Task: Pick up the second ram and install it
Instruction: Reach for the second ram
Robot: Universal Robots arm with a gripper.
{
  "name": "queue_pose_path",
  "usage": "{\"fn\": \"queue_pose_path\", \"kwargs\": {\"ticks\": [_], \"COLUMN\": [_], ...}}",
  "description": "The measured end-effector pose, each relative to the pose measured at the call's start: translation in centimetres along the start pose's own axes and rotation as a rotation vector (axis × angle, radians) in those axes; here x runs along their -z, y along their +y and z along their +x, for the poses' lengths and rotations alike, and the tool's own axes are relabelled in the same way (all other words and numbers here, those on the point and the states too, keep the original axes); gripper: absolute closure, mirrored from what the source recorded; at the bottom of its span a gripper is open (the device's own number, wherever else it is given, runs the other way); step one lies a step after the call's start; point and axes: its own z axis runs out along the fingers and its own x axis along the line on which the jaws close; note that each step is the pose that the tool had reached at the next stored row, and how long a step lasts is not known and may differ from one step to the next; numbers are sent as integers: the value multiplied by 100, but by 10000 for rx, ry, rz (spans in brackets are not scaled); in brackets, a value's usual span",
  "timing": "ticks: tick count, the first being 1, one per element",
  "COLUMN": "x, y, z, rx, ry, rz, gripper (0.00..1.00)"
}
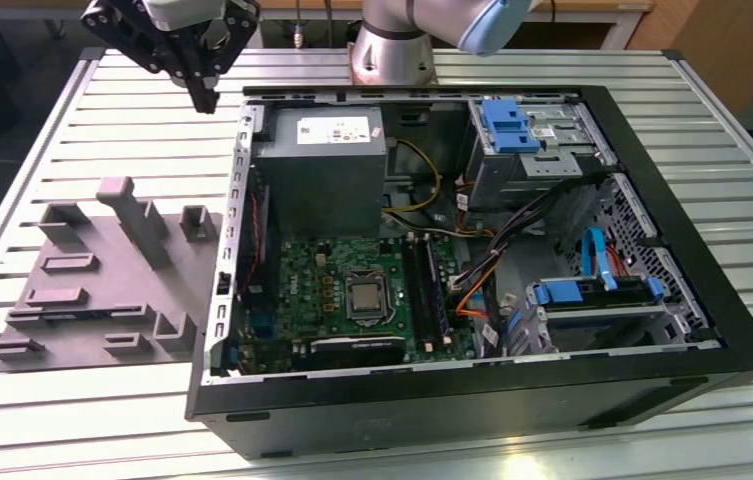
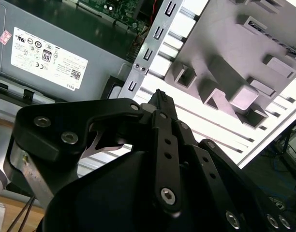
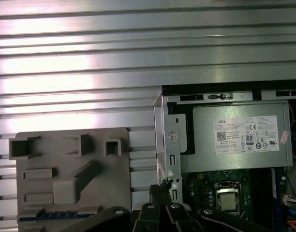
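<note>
While hovering above table beside computer case, end effector pinched closed, gripping nothing.

A robotics lab or workshop — slatted aluminium bench, robot arm, opened computer case, grey moulded tray.

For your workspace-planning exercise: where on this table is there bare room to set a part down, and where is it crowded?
Bare table lies behind the tray, under the gripper, and along the near edge in front of the tray. The strip between tray and computer case is narrow. Inside the case, cables crowd the space.
</note>
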Motion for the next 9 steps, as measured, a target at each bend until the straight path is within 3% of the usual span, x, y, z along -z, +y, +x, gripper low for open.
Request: {"fn": "queue_pose_path", "kwargs": {"ticks": [7,9], "x": [0,1], "y": [-1,-4], "z": [19,57], "rx": [-1,0], "ry": [0,1], "rz": [-7,-13], "gripper": [89,89]}}
